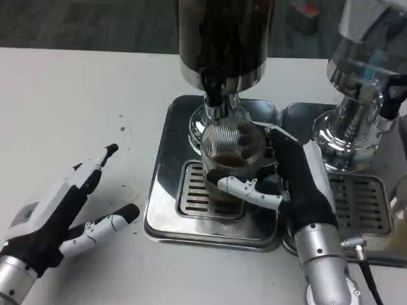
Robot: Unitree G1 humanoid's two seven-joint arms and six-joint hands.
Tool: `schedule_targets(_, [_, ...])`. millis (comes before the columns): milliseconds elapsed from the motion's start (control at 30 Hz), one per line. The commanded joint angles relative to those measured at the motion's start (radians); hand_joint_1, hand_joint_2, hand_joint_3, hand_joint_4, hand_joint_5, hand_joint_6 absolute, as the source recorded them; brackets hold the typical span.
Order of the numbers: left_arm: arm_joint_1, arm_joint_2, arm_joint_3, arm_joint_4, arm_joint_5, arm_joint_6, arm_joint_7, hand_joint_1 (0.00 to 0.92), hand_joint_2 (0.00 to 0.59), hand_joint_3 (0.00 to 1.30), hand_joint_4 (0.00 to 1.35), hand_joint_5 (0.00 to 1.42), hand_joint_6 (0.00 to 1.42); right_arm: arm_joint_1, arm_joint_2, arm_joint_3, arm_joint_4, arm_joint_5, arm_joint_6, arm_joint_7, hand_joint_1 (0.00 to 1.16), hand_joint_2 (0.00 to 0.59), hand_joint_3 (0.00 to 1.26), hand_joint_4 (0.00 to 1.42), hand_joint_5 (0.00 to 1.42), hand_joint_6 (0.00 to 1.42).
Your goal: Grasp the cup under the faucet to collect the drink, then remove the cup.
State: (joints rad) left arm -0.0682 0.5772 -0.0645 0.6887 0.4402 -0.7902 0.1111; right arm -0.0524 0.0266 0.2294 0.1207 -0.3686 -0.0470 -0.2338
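Observation:
A ribbed clear cup [231, 152] with dark drink at its bottom is held above the drip grate [191, 194] of a steel tray [166, 216], right beneath the black faucet [214, 89] of a dark dispenser [224, 38]. My right hand [299, 181] wraps around the cup from the right, with its thumb across the cup's front and fingers behind. Above the white table to the left hovers my left hand [63, 210], holding nothing, fingers spread and pointing up right.
A second steel dispenser [356, 108] stands on its own tray with a grate [359, 200] at the right, close beside my right forearm. White table surface [76, 108] stretches to the left and back.

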Motion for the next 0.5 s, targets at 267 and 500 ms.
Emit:
schedule_targets(267, [0.019, 0.017, -0.025, -0.043, 0.029, -0.007, 0.007, 0.0, 0.133, 0.02, 0.0, 0.02, 0.0, 0.094, -0.03, 0.003, -0.165, -0.008, 0.06, 0.049, 0.97, 0.22, 0.55, 0.62, 0.61, 0.73])
schedule_targets(500, [0.033, 0.019, -0.035, -0.068, 0.04, 0.005, 0.011, 0.0, 0.134, 0.01, 0.0, 0.02, 0.0, 0.155, -0.046, 0.019, -0.232, -0.029, 0.072, 0.06, 0.97, 0.225, 0.55, 0.63, 0.61, 0.73])
